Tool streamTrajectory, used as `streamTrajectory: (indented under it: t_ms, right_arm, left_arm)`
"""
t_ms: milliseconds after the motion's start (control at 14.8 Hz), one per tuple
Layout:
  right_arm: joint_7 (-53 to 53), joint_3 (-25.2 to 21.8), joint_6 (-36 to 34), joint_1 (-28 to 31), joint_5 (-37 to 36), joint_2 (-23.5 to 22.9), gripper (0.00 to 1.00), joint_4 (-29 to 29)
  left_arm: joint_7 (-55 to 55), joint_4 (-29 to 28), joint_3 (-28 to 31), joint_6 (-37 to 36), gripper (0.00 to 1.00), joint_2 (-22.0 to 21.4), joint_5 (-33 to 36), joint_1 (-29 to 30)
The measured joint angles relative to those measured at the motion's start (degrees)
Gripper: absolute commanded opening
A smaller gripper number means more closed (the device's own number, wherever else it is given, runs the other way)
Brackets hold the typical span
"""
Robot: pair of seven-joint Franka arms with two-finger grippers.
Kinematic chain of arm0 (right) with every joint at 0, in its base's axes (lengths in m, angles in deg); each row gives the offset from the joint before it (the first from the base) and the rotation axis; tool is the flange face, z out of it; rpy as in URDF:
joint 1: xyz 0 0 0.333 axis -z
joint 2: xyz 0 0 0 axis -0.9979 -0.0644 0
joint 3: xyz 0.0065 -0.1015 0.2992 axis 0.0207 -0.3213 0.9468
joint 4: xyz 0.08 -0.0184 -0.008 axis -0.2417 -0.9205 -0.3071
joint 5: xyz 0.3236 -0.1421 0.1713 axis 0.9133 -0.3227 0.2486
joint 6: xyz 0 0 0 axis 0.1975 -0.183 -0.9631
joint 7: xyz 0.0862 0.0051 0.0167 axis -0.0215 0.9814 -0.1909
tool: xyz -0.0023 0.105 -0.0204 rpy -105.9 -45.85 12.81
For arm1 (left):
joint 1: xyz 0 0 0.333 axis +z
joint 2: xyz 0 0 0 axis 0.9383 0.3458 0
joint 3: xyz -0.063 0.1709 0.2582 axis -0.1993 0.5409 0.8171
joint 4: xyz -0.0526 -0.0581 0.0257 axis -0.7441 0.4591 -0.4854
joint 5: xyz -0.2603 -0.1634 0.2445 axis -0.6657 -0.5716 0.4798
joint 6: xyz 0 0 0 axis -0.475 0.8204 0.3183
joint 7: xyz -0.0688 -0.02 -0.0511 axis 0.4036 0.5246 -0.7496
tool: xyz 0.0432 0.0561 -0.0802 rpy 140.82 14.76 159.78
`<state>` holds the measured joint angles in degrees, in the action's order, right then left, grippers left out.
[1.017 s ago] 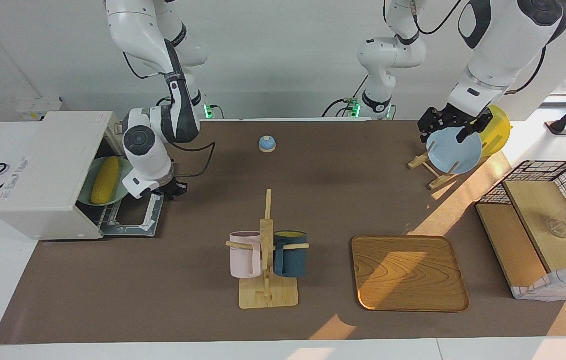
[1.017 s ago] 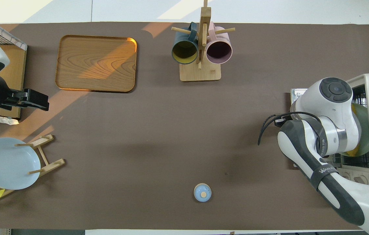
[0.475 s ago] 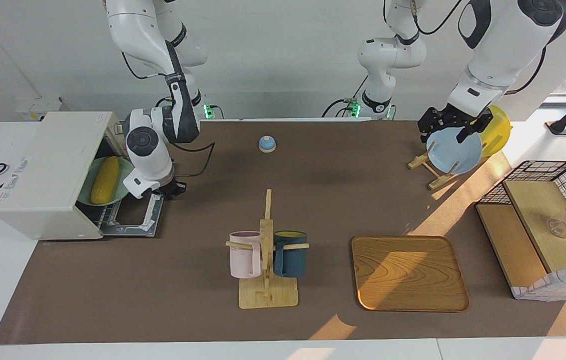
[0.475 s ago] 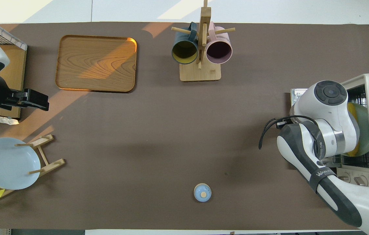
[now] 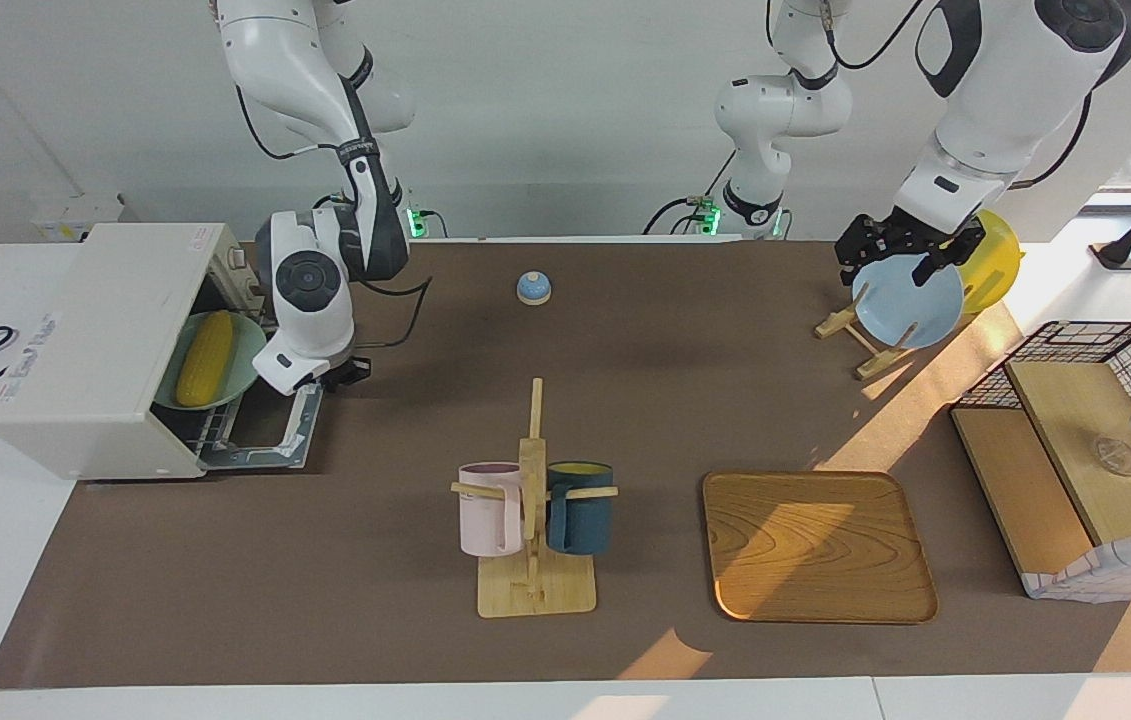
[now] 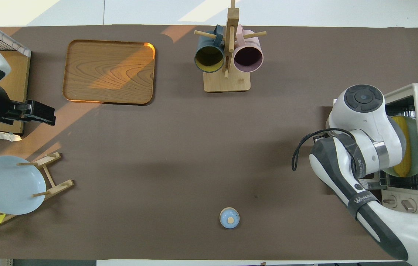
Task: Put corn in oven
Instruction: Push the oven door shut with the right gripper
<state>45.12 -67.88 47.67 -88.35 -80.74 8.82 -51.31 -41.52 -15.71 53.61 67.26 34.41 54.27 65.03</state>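
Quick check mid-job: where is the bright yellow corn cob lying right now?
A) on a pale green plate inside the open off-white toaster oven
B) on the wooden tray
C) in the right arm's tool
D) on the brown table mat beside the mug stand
A: the bright yellow corn cob lies on the pale green plate within the open off-white toaster oven.

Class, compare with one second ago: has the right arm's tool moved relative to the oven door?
Only slightly. The right tool has stayed nearly in place, by the oven's open door.
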Motion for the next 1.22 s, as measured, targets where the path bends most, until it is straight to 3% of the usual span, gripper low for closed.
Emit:
streamTrajectory:
  t_ms: [542, 814, 1017, 1220]
  right_arm:
    - [-13.4, -0.08, -15.21, 4.93, 0.23, 5.14, 0.0, 9.19]
    - [-20.31, -1.15, -16.95, 10.36, -1.43, 7.35, 0.0, 11.32]
    - [-21.49, -1.16, -16.93, 11.2, -1.7, 7.34, 0.0, 11.7]
    - [-21.49, -1.14, -19.13, 11.2, -1.37, 7.09, 0.24, 14.1]
  left_arm:
    - [0.0, 0.0, 0.0, 0.0, 1.0, 0.0, 0.0, 0.0]
    - [0.0, 0.0, 0.0, 0.0, 1.0, 0.0, 0.0, 0.0]
    - [0.0, 0.0, 0.0, 0.0, 1.0, 0.0, 0.0, 0.0]
    - [0.0, 0.0, 0.0, 0.0, 1.0, 0.0, 0.0, 0.0]
